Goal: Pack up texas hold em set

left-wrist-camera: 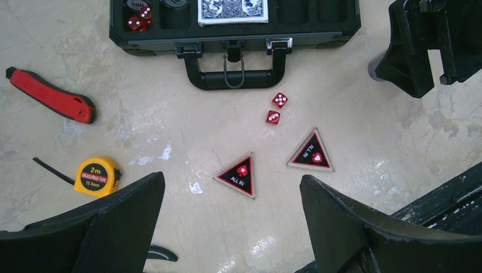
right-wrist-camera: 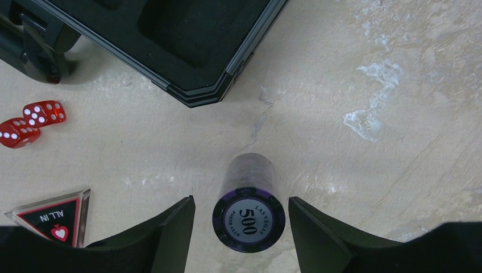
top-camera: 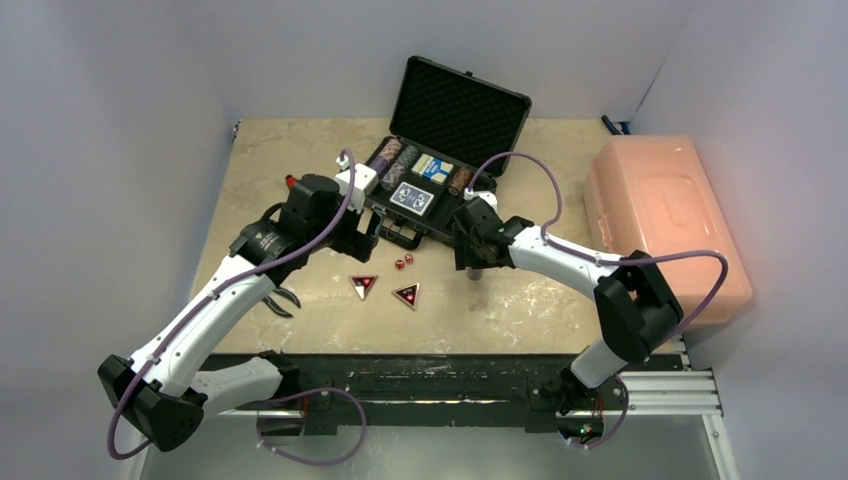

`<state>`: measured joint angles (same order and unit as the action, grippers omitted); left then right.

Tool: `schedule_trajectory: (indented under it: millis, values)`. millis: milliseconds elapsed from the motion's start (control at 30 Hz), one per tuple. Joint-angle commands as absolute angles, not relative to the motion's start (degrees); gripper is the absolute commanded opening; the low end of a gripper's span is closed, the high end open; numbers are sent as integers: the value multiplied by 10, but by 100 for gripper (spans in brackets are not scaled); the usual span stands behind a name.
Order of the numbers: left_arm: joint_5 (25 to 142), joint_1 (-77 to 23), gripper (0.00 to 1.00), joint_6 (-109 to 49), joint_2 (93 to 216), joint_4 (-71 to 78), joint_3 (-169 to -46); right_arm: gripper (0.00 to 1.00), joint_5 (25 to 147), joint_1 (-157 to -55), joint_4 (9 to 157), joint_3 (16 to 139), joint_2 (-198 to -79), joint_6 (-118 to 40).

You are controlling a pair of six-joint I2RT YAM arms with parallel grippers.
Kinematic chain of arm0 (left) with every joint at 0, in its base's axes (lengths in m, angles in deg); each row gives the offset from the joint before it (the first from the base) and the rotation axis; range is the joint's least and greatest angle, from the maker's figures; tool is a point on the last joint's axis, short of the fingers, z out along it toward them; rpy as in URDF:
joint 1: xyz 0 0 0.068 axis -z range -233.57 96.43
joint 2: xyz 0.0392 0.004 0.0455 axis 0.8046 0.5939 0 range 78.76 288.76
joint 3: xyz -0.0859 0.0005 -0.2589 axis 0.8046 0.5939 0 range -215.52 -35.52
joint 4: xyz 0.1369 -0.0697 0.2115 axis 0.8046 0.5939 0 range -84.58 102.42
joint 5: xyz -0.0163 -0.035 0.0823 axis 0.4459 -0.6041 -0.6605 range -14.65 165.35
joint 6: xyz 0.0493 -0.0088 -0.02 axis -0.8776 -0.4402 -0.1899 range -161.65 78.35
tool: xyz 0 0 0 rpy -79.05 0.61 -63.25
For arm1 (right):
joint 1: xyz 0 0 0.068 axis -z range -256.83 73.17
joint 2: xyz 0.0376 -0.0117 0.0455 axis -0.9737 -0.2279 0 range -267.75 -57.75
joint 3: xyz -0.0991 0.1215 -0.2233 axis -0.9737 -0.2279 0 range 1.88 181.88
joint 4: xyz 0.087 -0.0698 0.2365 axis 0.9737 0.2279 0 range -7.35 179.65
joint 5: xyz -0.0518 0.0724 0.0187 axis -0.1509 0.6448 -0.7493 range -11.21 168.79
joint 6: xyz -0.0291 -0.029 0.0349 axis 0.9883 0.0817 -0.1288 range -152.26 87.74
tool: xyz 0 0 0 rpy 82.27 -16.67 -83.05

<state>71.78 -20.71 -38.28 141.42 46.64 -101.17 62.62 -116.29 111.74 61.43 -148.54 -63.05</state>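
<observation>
The black briefcase (top-camera: 460,105) lies open at the back, holding chip stacks (top-camera: 395,160), a card deck (left-wrist-camera: 233,10) and red dice (left-wrist-camera: 140,18). Two red dice (left-wrist-camera: 276,108) and two triangular red-black "ALL IN" buttons (left-wrist-camera: 239,175) (left-wrist-camera: 311,152) lie on the table in front of its handle. A purple "500" chip stack (right-wrist-camera: 248,216) stands upright on the table near the case's corner (right-wrist-camera: 187,34). My right gripper (right-wrist-camera: 241,227) is open and straddles this stack with a gap on each side. My left gripper (left-wrist-camera: 233,227) is open and empty, above the table near the buttons.
A large pink bin (top-camera: 665,225) stands at the right edge. A red-handled tool (left-wrist-camera: 51,98) and a yellow tape measure (left-wrist-camera: 98,176) lie left of the case. A dark curved item (top-camera: 280,300) lies under my left arm.
</observation>
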Motion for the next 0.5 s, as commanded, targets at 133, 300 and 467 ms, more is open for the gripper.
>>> schedule_trajectory:
  millis: [133,300,467]
  values:
    - [726,-208,89,-392,1403,449,-1007,61,598,-1163,1121,638,-1494,-628]
    - [727,-208,89,-392,1403,449,-1006,57,595,-1163,1124,638,-1499,-627]
    - [727,-208,88,-393,1402,450,-1006,49,593,-1162,1126,639,-1503,-625]
